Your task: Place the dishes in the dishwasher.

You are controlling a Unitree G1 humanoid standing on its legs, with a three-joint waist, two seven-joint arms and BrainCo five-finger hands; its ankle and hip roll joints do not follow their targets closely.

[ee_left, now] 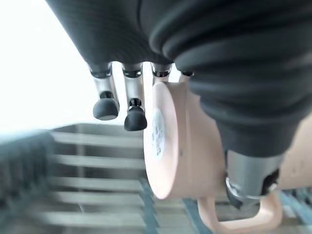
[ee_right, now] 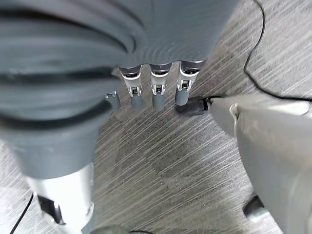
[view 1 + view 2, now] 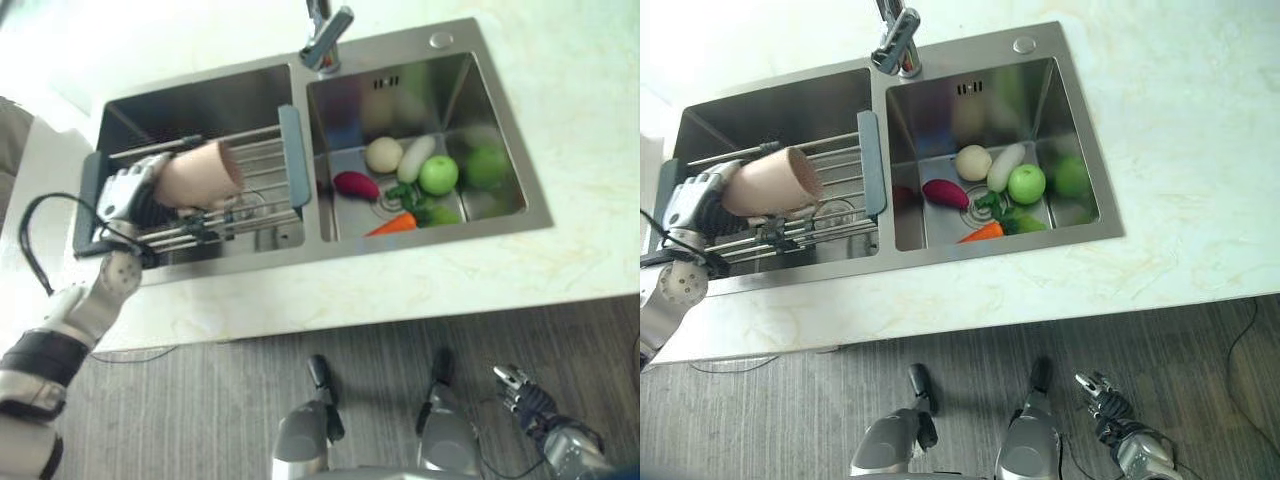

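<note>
A peach-pink mug (image 3: 205, 172) lies on its side in my left hand (image 3: 125, 190), just above the wire drying rack (image 3: 262, 190) that spans the left sink basin. In the left wrist view the fingers (image 1: 135, 117) curl over one side of the mug (image 1: 180, 146) and the thumb (image 1: 248, 180) presses the other, with the mug's handle (image 1: 243, 222) pointing down toward the rack bars. My right hand (image 3: 520, 390) hangs low over the floor at the lower right, its fingers (image 2: 158, 92) straight and holding nothing.
The right sink basin (image 3: 480, 100) holds a green apple (image 3: 438, 174), a carrot (image 3: 393, 224), a purple vegetable (image 3: 355, 185), a potato (image 3: 383, 154) and a white radish (image 3: 416, 158). A faucet (image 3: 325, 40) stands behind the divider. The pale counter (image 3: 400, 290) runs along the front.
</note>
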